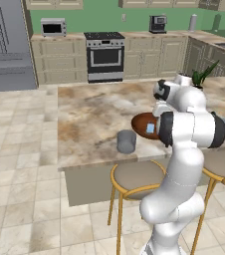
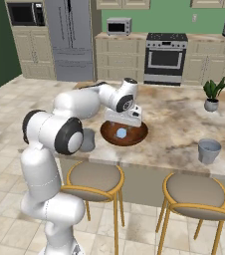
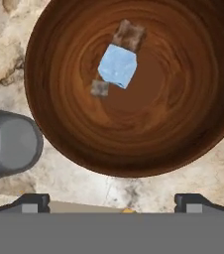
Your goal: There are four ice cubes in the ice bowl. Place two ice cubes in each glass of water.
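Kitchen island, marble counter (image 2: 184, 119), stools along its near edge. My arm reaches over the bowl (image 3: 183, 99) at the counter's front. One glass (image 1: 126, 141) stands just beside the bowl; the other glass (image 2: 209, 151) stands well apart. Several ice cubes lie in the bowl. My gripper (image 3: 112, 201) hangs above, fingers spread wide, empty.

Base views flank arm from behind, sharing ice bowl (image 1: 143, 124); hand view looks straight down (close) into it.
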